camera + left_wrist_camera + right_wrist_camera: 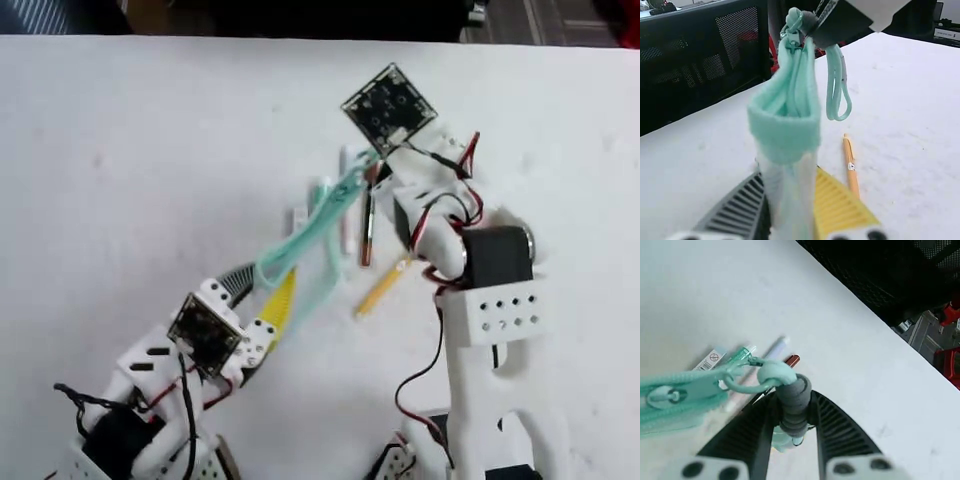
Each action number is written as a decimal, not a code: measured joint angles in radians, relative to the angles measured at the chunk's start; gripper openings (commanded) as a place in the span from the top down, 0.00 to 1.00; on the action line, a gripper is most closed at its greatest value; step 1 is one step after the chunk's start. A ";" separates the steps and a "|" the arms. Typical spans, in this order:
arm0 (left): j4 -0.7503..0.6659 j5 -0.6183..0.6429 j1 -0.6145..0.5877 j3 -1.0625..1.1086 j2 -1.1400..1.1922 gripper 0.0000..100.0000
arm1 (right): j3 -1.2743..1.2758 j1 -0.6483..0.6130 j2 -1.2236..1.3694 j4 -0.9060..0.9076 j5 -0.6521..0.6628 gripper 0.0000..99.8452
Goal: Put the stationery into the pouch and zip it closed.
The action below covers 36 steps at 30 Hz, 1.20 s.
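Mint fabric pouch (300, 250), soft, light and floppy, hangs stretched between left end effector (258, 292) clamping one end and right end effector (372, 172) pinching its grey pull tab (792, 400), pens (366, 228) on table (150, 150) beneath; best gripped at stiffer seams.

A white table (150, 150) lies under and all around the left gripper (789, 172) and the right gripper (790, 396). Ahead of the left gripper, past the table's edge, stands a black mesh panel (715, 55), with a red thing (747, 37) showing through it. Ahead of the right gripper, off the table's edge, is dark mesh (900, 285), and farther off a red frame (949, 365).
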 measured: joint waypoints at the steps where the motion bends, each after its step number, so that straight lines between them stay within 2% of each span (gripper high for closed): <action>1: 0.000 0.000 0.000 0.000 0.000 0.98 | 0.000 0.003 0.000 0.000 0.000 0.98; 5: 0.000 0.000 0.000 0.000 0.000 0.98 | 0.000 0.006 0.000 0.002 0.000 0.97; 10: 0.002 0.000 0.000 0.000 0.000 0.98 | 0.000 -0.037 -0.035 0.060 0.000 0.74; 12: 0.003 0.000 0.000 0.000 0.000 0.98 | 0.000 -0.055 -0.069 0.100 0.000 0.69; 18: 0.005 0.000 -0.006 0.000 0.000 0.98 | 0.000 -0.055 -0.140 0.305 0.000 0.75; 23: 0.008 0.000 -0.063 0.000 0.000 0.98 | 0.000 0.091 -0.172 0.433 0.063 0.79; 27: 0.008 0.000 -0.092 0.000 0.000 0.98 | 0.031 0.245 -0.173 0.362 0.097 0.87; 30: 0.008 0.000 -0.098 0.000 0.000 0.98 | 0.104 0.299 -0.124 0.259 0.041 0.91; 33: 0.008 0.000 -0.098 0.000 0.000 0.98 | 0.180 0.324 -0.017 0.160 -0.064 0.88; 36: 0.008 0.000 -0.098 0.000 0.000 0.98 | 0.193 0.324 0.115 0.101 -0.195 0.80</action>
